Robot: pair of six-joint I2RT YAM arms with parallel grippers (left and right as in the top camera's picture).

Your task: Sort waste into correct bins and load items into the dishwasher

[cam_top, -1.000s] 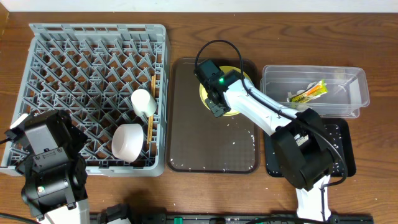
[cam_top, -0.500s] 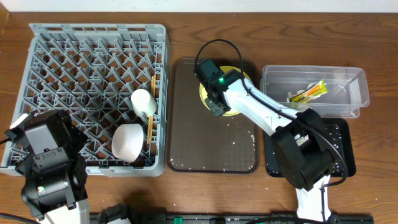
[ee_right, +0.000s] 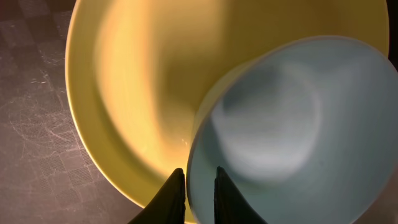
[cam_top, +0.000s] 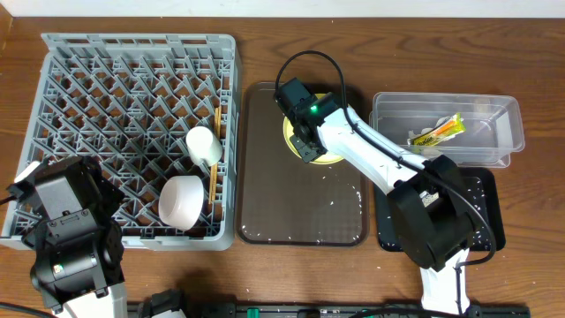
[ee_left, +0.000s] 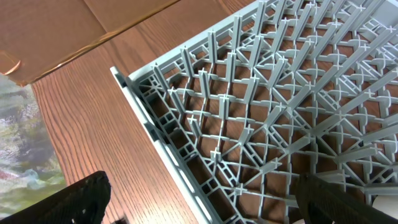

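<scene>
My right gripper (ee_right: 199,188) is clamped on the rim of the light blue bowl (ee_right: 292,124), one finger inside and one outside. The bowl rests on the yellow plate (ee_right: 137,81) at the far end of the brown tray (cam_top: 300,203). My left gripper (ee_left: 205,208) stands wide apart, holding nothing, above the near left corner of the dish rack (ee_left: 261,118)

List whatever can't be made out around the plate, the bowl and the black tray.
- Right wrist: the light blue bowl, gripped at its rim by the right fingers, is blurred and cut off by the frame's edges; fine detail is unreadable.
- Overhead: that bowl is hidden under the right arm's wrist; only a sliver of the yellow plate shows.
- Overhead: the black tray is largely covered by the right arm's base; its contents are too small to identify.
</scene>
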